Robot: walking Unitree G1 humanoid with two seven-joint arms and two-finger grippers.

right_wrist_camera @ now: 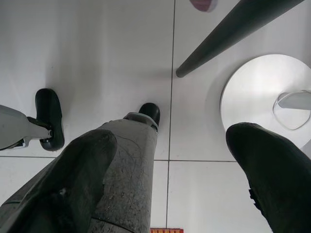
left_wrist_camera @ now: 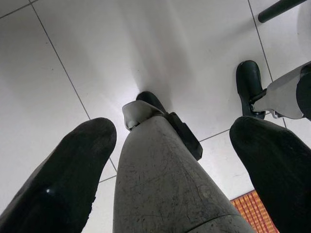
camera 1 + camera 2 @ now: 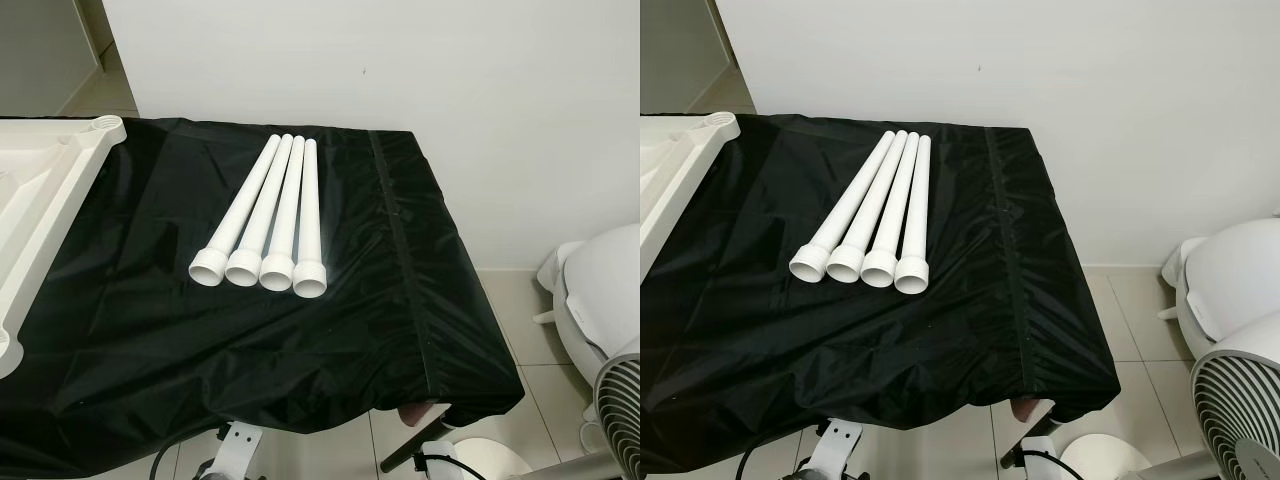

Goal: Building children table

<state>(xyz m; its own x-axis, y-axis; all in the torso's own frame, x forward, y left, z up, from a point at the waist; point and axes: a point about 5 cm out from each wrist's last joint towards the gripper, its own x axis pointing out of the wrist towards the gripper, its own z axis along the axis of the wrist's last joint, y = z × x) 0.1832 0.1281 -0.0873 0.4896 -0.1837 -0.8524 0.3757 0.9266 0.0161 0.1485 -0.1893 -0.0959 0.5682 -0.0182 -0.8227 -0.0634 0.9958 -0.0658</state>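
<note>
4 white legs (image 3: 270, 215) lie touching, side by side, mid-cloth (image 3: 400, 330); the tabletop (image 3: 40, 200) sits at 9 o'clock. Both arms hang idle, left gripper (image 2: 165, 160) and right gripper (image 1: 170, 165) spread. Assembly looks unstarted: next, reach for 1 leg.

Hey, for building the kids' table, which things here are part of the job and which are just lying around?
Part of the job:
four white table legs
white tabletop

Just around:
black cloth
fan
white seat
</note>
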